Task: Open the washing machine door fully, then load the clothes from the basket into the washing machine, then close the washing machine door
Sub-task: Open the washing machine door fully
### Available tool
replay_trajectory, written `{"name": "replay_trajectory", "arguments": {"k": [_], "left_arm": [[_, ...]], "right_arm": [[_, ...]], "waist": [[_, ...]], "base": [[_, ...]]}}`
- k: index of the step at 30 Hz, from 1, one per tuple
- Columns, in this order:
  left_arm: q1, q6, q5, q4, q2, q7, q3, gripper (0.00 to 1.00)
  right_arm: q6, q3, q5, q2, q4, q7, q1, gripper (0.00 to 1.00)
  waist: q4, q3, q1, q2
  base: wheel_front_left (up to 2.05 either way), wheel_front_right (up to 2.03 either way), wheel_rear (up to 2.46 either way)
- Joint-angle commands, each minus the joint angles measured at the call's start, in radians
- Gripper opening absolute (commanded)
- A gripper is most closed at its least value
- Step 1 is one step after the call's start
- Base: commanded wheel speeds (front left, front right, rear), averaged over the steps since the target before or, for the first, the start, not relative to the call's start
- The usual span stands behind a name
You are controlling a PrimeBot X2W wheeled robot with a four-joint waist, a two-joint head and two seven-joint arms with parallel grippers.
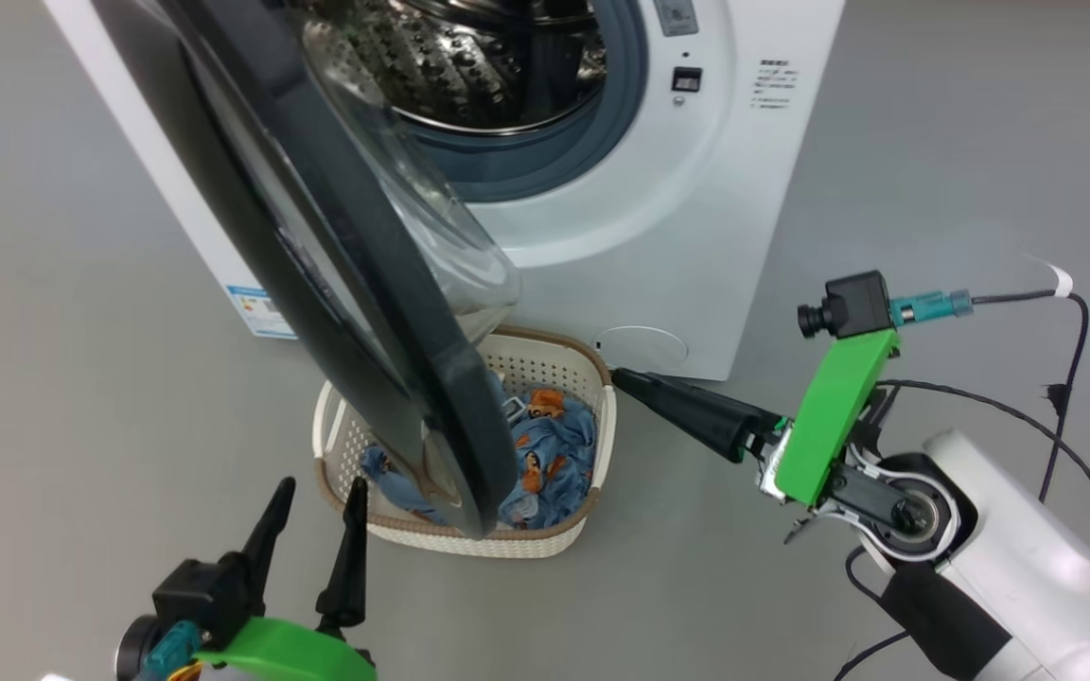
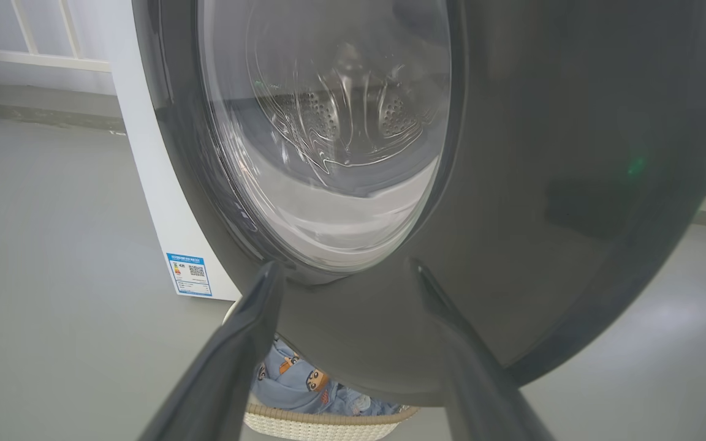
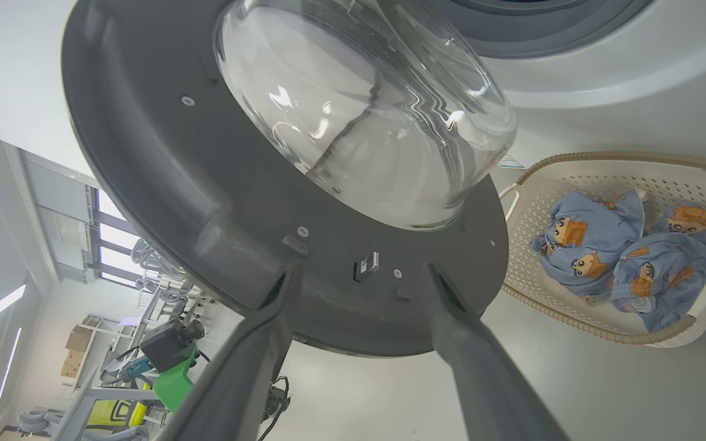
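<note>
Washer (image 1: 696, 236) at the far side of a grey floor (image 1: 81, 378), its door (image 1: 356, 284) standing about halfway out from a hinge on the left. The door's free edge hangs over the basket (image 1: 545, 547), which sits on the floor just in front of the washer. The basket holds the clothes (image 1: 554, 445), partly hidden behind the door's black rim.

Left gripper (image 1: 322, 484), near left, points its two fingers up at the door's outer face, spread wide and holding nothing. Right gripper (image 1: 625, 378) reaches in from the right, its tip just beside the basket's right rim. Side-on its fingers look like one, but its wrist view shows them well spread and empty.

The step in hand looks to be the first: opening the door fully. The next move likely calls for pushing the door farther left until it clears the basket and the drum (image 1: 469, 66).

The right wrist view shows the door's inner face, its glass bowl, a small metal latch (image 3: 365, 266) and both garments whole. The left wrist view shows the outer face and a blue label (image 2: 189, 274) on the washer's front.
</note>
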Motion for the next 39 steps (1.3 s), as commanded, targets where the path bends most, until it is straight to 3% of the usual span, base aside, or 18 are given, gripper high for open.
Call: {"name": "replay_trajectory", "arguments": {"k": [1, 23, 39], "left_arm": [[0.005, -0.003, 0.019, -0.026, 0.016, -0.006, 0.042, 1.0], [0.063, -0.003, 0.034, -0.04, 0.031, -0.006, 0.109, 1.0], [0.07, -0.003, 0.036, -0.046, 0.03, -0.006, 0.125, 1.0]], "right_arm": [[0.002, 0.017, -0.019, -0.006, -0.03, -0.028, 0.024, 1.0], [0.002, 0.066, -0.014, -0.162, -0.028, -0.368, 0.206, 1.0], [0.002, 0.061, -0.064, -0.239, 0.038, -0.659, 0.274, 1.0]], "waist": [[-0.024, -0.01, 0.0, -0.0001], [-0.124, -0.042, 0.0, -0.0001], [-0.135, -0.037, 0.0, -0.0001]], "base": [[0.0, 0.0, 0.0], [0.0, 0.0, 0.0], [0.0, 0.0, 0.0]]}}
